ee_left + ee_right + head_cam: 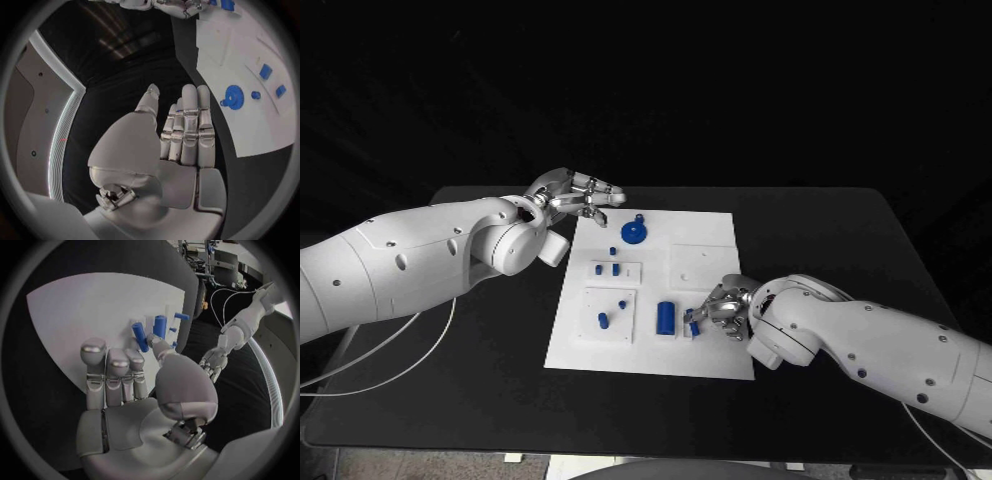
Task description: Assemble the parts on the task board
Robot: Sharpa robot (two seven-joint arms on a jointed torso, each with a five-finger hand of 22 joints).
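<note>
Lying on black bench (488,340), one white task board (653,290) is seen. Blue parts counted: one gear (633,235), one long cylinder (666,317), several small pegs, exact count hard to tell. Left hand (578,196) hovers at board's far corner, fingers apart, empty. Right hand (721,312) sits at board's right edge; thumb touches small blue part (140,337), grasp cannot be told.

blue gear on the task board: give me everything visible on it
The blue gear is a small round toothed wheel, plastic by the look, with a short tab or stem sticking out toward the board's far edge. It lies flat on the white task board, in its far part, nearer the left hand than the right hand. Nothing touches it: the left hand hovers beside the board, open and holding nothing. The left wrist view shows its teeth and a small blue peg apart from it.
</note>
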